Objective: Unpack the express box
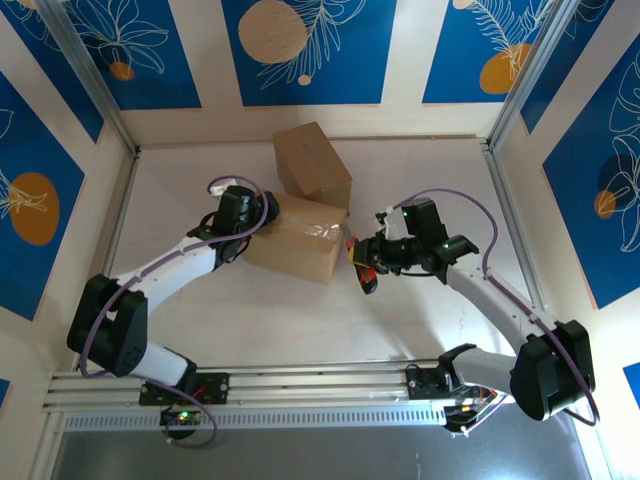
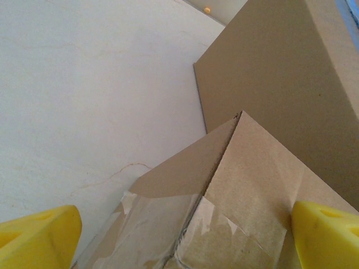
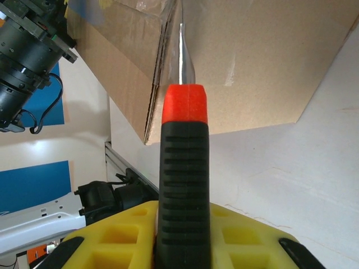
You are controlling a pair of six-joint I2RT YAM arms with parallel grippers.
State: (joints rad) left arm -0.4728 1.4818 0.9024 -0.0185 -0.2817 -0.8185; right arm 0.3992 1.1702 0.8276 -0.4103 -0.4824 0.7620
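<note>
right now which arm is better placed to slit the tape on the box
Right: the right gripper is shut on the knife, blade at the taped box's seam. The left gripper is open astride that box, probably bracing it.

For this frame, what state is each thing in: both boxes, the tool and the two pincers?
taped box: flaps shut, wrinkled tape over the seam.
plain box: closed, behind the taped box.
knife: blade out, tip at the taped box's seam.
left pincer: open, astride the taped box's end.
right pincer: shut on the knife's handle.
</note>
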